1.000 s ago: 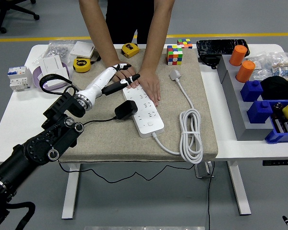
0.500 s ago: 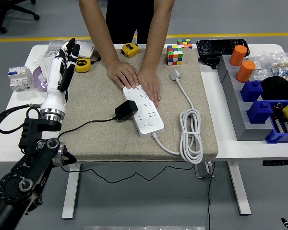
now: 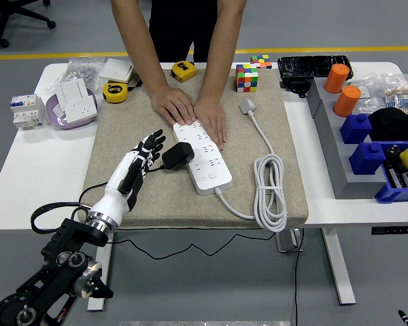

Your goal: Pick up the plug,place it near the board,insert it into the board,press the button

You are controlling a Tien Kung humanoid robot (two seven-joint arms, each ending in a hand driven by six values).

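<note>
Fingers (image 3: 149, 145) of my left hand (image 3: 137, 163) are spread and hold nothing, lying low over the beige mat (image 3: 143, 197) with their tips just beside the black plug (image 3: 179, 155); I cannot tell whether they touch it. That plug lies on its side on the mat, against the left long edge of the white power strip (image 3: 204, 153), its thin black cord (image 3: 102, 183) trailing off toward the near left edge of the counter (image 3: 27, 170). It sits in no socket that I can see, so I judge the placing near the board as good as done, while the grasp, the insertion and the button press are all left. At the strip's near end a small square, probably the switch (image 3: 211, 176), is uncovered. A person at the far side presses both hands (image 3: 194, 112) flat on the far end of the strip, steadying it. To the right, the strip's own white cable (image 3: 268, 193) lies coiled on the mat. My right arm is not in view but for a fingertip at the bottom right corner.
</note>
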